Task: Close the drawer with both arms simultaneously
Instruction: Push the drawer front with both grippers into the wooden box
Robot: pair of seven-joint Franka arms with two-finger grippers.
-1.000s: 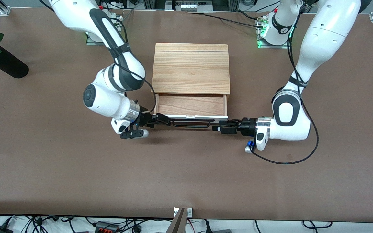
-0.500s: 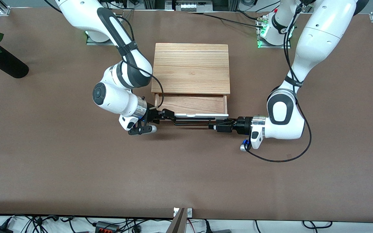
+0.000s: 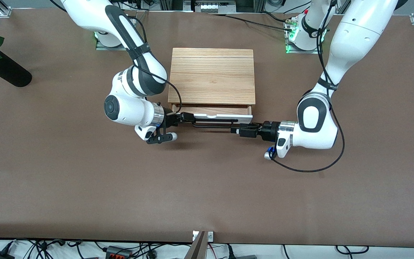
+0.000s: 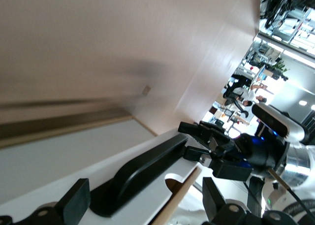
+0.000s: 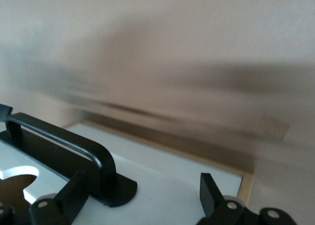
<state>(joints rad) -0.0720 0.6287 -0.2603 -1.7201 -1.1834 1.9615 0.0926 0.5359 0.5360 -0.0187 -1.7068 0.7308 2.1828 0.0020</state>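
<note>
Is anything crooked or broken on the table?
Nothing looks broken. The drawer sits square in its cabinet, only partly open, with the left gripper and right gripper at its handle. Only the vase appears tilted.

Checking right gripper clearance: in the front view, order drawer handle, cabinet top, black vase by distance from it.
1. drawer handle: right gripper at its end.
2. cabinet top: above the drawer.
3. black vase: lying at the right arm's end of the table.

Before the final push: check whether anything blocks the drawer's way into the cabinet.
Nothing visible does. The drawer is partly out of the cabinet, its visible tray strip bare. Left gripper and right gripper sit at the handle ends.
</note>
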